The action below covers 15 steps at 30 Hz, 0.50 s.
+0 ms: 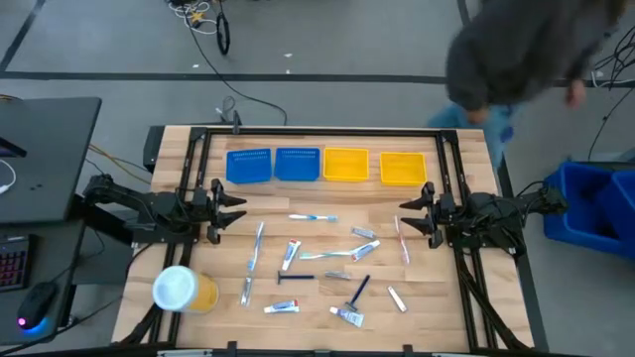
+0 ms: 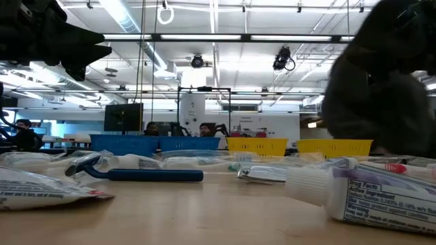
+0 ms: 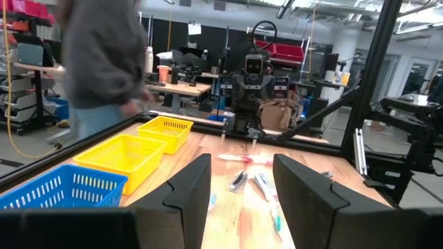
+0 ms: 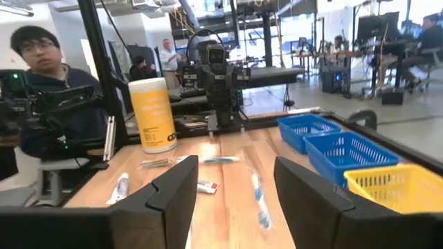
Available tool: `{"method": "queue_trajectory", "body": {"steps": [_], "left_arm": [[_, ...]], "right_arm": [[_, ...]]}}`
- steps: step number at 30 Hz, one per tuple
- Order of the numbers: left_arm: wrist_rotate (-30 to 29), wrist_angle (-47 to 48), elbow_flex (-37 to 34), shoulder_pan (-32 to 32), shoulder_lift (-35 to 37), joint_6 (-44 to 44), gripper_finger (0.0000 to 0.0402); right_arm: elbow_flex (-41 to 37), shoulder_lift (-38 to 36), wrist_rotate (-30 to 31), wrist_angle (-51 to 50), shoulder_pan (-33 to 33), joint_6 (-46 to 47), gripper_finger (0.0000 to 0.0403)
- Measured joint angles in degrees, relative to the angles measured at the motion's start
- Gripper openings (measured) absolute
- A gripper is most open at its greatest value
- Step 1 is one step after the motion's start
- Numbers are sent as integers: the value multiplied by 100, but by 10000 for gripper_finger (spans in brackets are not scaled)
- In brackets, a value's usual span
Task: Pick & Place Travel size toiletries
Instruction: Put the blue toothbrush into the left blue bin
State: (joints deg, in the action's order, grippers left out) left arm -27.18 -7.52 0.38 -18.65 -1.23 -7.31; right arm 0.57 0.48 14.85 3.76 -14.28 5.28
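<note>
Many slim toiletries (image 1: 317, 256), mesh trays (image 1: 323, 165), wooden table (image 1: 437, 307)

table (image 1: 437, 297): pale wood planks, smooth, faintly sheened
blue trays (image 1: 273, 165): plastic mesh, matt
yellow trays (image 1: 372, 167): plastic mesh, matt
tub (image 4: 153, 115): yellow plastic, white lid, smooth
toothpaste tube (image 2: 381, 194): white printed plastic, glossy
razor (image 2: 136, 173): dark blue plastic handle, smooth
left gripper (image 3: 241, 200): black matt plastic fingers
right gripper (image 4: 235, 200): black matt plastic fingers
frame (image 1: 198, 149): black metal bars at the table's edges
</note>
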Motion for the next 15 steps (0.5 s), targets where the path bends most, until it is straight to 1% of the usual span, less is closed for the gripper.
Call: {"method": "queue_trajectory", "body": {"steps": [6,9,11,15], "left_arm": [[-64,-9,-1,0,0,-288,167],[-610,-128,-1,0,5,-752,167],[-813,-150,9,8,7,-885,167],[-671,-242,33,11,-95,-1037,167]], "right_arm": [[-1,-1,-2,139,0,74,211],[1,1,-4,181,0,346,215],[-1,0,-4,265,0,399,218],[1,-1,-11,484,0,886,222]]}}
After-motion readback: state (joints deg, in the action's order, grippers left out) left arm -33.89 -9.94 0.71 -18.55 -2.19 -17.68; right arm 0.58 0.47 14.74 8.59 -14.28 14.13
